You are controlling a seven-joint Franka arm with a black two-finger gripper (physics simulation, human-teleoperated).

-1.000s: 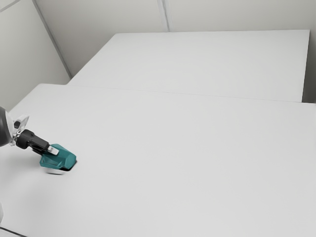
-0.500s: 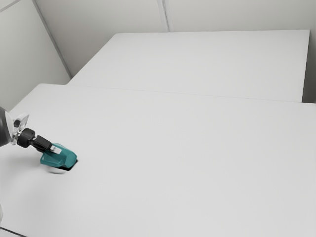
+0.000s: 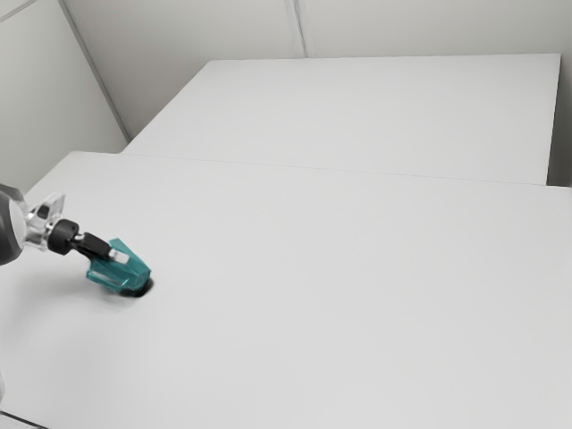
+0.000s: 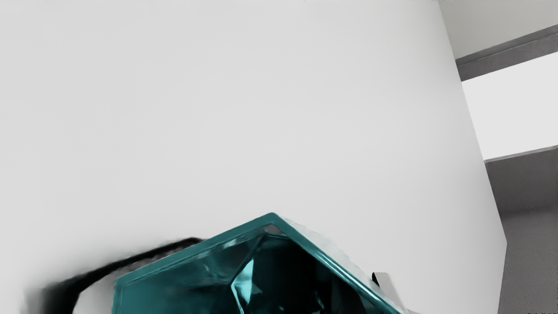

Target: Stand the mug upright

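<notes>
While mug leans, faceted teal walls gleam | inside dark, glossy | tool apparently clamped on it

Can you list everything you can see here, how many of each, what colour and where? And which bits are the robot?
Mug: one, teal, tilted, at the gripper, toward the exterior view's left.
Table: one, white, under the mug and across the foreground.
Flat surface: one, white, behind the table.
Walls: at least two, pale grey, behind and at the exterior view's left.
Thin strip: one, dark, exterior view's lower left corner; I can't tell what it is.
Bright patch: one, white, between grey bands beyond the table's edge.
Arm: one, white and dark grey, at the exterior view's left edge.
Gripper: one, mostly black, at the arm's end, by the mug.
</notes>
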